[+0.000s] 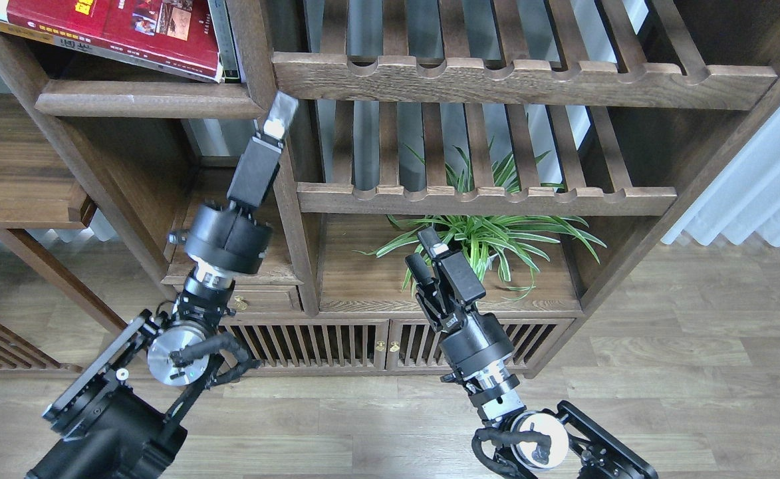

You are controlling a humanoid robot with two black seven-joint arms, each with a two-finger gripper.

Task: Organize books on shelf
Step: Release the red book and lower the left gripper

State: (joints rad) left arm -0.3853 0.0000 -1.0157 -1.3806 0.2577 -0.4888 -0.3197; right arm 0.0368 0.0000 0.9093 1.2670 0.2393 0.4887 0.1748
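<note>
A red book with small photos (pixel 117 30) lies tilted on top of another book, of which only a pale edge (pixel 44 38) shows, on the solid dark-brown shelf (pixel 143 105) at the top left. The maroon and yellow-green covers are not visible. My left gripper (pixel 278 120) points up just below and to the right of the shelf's lip, beside the upright post. It is seen side-on, holds nothing visible, and its fingers cannot be told apart. My right gripper (pixel 423 256) is open and empty, low in front of the plant compartment.
Thin upright books (pixel 220 33) stand to the right of the red book. Two slatted racks with notched rails (pixel 496 80) fill the upper right. A spider plant (pixel 489 236) sits below them. A drawer and slatted cabinet doors (pixel 336 342) lie beneath. A side table (pixel 17 179) stands left.
</note>
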